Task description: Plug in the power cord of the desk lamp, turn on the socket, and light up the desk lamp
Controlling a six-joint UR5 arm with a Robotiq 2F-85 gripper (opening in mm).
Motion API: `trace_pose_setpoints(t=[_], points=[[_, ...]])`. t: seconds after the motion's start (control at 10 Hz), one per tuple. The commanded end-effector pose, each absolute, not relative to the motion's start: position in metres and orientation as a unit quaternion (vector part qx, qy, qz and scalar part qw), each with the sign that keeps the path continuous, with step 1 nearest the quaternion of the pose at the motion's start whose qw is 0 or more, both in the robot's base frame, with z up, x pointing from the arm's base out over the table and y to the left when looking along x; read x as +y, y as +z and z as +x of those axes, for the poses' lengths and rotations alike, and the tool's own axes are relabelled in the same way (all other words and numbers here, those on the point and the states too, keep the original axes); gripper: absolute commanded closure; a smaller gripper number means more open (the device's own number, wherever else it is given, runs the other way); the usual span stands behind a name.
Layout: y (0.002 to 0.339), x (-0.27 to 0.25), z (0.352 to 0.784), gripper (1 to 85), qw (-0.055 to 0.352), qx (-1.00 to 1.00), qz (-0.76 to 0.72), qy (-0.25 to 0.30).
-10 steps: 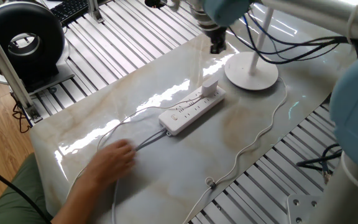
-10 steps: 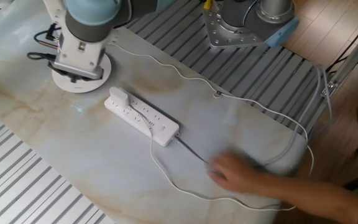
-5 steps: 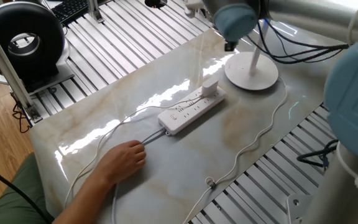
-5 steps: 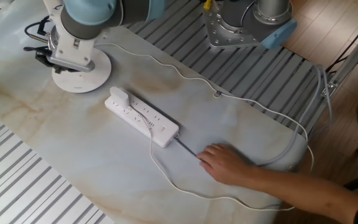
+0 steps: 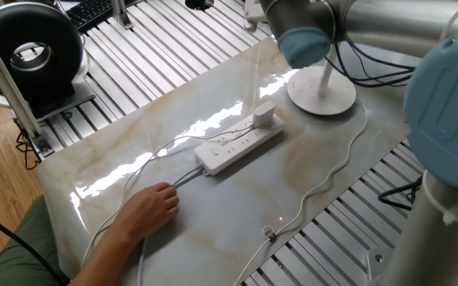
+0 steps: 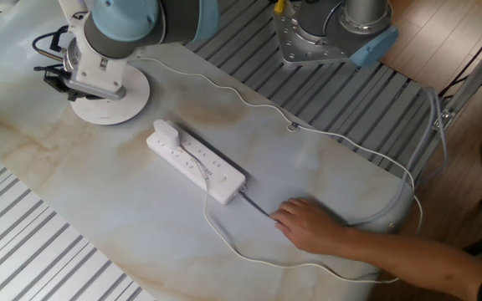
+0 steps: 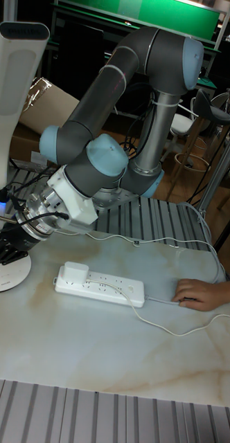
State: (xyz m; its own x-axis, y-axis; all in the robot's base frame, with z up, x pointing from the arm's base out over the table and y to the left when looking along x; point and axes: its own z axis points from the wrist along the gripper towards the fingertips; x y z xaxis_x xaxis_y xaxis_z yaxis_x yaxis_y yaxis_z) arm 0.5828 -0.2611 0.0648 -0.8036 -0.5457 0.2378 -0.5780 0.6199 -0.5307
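The socket (image 5: 239, 143) (image 6: 197, 161) (image 7: 100, 283) lies in the middle of the marble table. The white plug (image 5: 265, 114) (image 6: 166, 130) (image 7: 76, 270) of the power cord (image 5: 332, 171) (image 6: 341, 138) sits in the socket's end nearest the desk lamp. The desk lamp's round base (image 5: 322, 94) (image 6: 107, 96) (image 7: 5, 274) stands at the table's far end, with its pole (image 5: 324, 73) rising behind the arm. My gripper (image 7: 5, 242) hangs low over the base beside the pole. Its dark fingers are bunched with cables, so their state is unclear.
A person's hand (image 5: 151, 210) (image 6: 312, 226) (image 7: 198, 293) rests on the table, on the socket's grey cable (image 6: 258, 205). The thin cord loops along the table's edge. A black round device (image 5: 30, 52) stands off the table. Ribbed metal rails surround the marble top.
The socket has slid a little toward the person's hand, with the plug still in it. My wrist has shifted slightly beside the lamp pole.
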Motion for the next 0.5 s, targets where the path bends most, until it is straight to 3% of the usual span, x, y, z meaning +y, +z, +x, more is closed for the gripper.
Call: trace_pose_setpoints(t=[0.0,0.4], points=[[0.0547,-0.2677,0.5798,84.7,0.022,-0.898,0.319,0.303],[0.0496,-0.2698,0.5732,84.7,0.031,-0.893,0.331,0.302]])
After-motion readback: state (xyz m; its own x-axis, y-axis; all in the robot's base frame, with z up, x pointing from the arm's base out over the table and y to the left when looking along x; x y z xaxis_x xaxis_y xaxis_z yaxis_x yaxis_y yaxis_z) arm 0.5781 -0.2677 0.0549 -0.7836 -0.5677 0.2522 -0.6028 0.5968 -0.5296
